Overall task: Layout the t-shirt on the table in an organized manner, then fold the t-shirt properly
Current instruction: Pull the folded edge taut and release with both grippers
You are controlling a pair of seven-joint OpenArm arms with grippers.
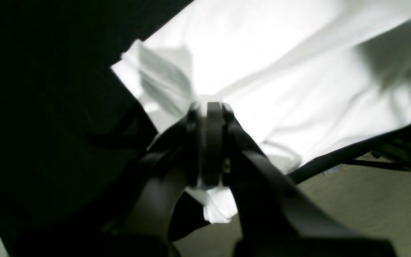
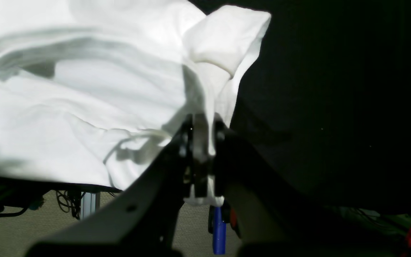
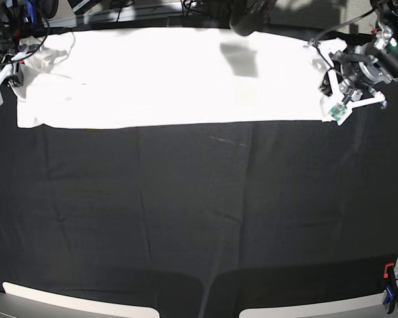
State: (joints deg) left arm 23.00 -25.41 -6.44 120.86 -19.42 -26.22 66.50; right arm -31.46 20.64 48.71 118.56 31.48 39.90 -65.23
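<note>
The t-shirt [image 3: 166, 76] lies stretched out as a long white band along the far edge of the table [image 3: 199, 218], its plain white side up; I can make out no print on it from any view. Relative to the t-shirt, the black cloth of the table spreads wide toward the near side, and a small orange and blue clip [image 3: 388, 291] sits at the table's near corner, well apart from the t-shirt.

Left gripper [image 1: 211, 107]: at the t-shirt's end on the base view's right, I see its jaws pressed tight together on a pinch of white fabric, a tuft of which sticks out below the fingers [image 1: 214, 139].

Right gripper [image 2: 200, 125]: at the opposite end of the t-shirt, I see its jaws likewise clamped on a fold of the shirt, with fabric hanging out beneath them. The cloth bunches and wrinkles beside this grip.
</note>
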